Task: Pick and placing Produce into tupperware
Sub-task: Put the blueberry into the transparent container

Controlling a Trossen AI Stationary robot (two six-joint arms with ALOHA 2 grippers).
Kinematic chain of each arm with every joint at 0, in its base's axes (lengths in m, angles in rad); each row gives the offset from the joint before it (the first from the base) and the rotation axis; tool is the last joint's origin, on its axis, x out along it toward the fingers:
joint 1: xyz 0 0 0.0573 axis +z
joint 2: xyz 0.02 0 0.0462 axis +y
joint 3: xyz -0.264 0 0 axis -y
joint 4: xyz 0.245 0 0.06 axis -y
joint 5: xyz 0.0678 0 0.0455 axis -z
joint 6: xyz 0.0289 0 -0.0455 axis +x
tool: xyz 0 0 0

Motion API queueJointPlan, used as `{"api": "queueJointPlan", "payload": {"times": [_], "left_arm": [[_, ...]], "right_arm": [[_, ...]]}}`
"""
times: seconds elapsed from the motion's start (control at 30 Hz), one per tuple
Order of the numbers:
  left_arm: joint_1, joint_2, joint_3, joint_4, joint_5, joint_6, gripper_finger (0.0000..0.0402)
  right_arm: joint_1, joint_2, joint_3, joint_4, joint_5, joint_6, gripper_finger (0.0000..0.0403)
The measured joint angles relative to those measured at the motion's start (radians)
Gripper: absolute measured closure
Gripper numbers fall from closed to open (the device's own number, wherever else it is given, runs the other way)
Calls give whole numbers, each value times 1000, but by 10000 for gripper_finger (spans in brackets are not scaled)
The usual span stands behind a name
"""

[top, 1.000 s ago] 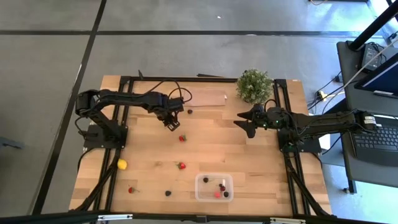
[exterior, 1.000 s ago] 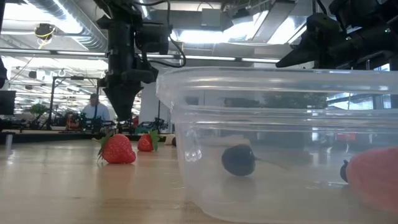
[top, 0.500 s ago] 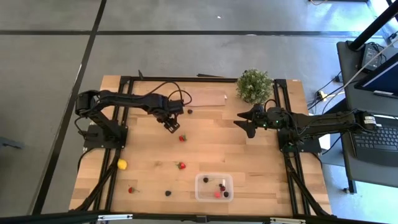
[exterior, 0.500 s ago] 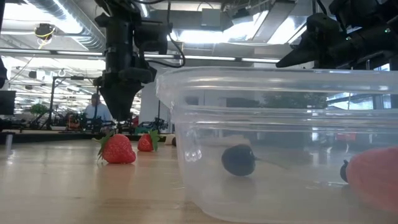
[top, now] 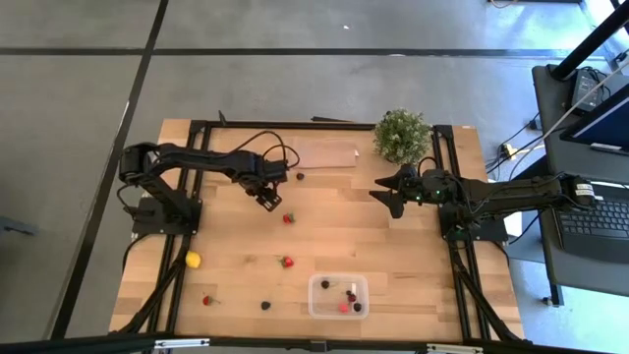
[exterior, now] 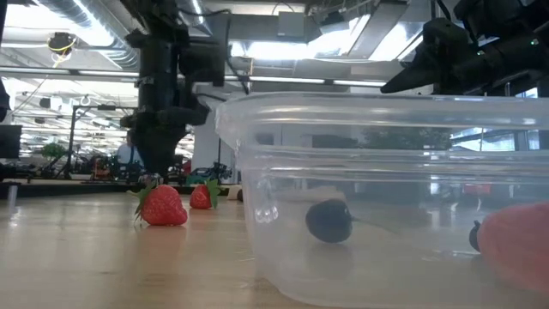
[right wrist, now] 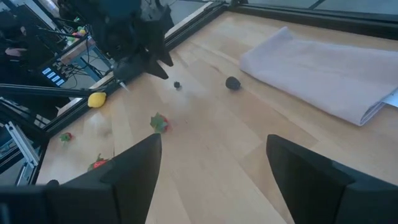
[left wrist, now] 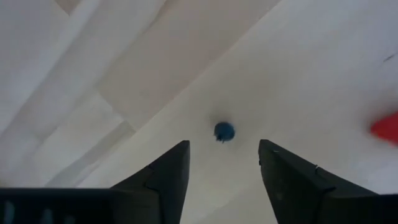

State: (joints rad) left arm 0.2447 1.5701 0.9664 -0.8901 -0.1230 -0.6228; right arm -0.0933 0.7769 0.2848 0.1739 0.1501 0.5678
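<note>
Left end effector (top: 263, 200) has barely moved and now hangs above a small dark berry (left wrist: 224, 131).

Its fingers stand apart and empty, the berry just ahead between their tips. The tupperware (top: 338, 296) sits well beyond the strawberry. Right end effector (top: 384, 194) waits wide and empty, farther off.

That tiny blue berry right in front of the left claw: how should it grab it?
Probably straight down from above. The blue berry lies alone on bare table, small and roundish, so no side matters; the open left gripper could straddle it and pinch across its middle, fingers nearly touching the wood.
</note>
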Motion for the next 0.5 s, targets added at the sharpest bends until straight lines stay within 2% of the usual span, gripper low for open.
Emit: {"api": "queueJointPlan", "payload": {"times": [0.2,0.5], "left_arm": [[0,1,-75,44,14,-23,222],[-4,1,-90,157,24,-23,222]], "right_arm": [[0,0,0,0,0,-4,111],[0,0,0,0,0,-2,111]]}}
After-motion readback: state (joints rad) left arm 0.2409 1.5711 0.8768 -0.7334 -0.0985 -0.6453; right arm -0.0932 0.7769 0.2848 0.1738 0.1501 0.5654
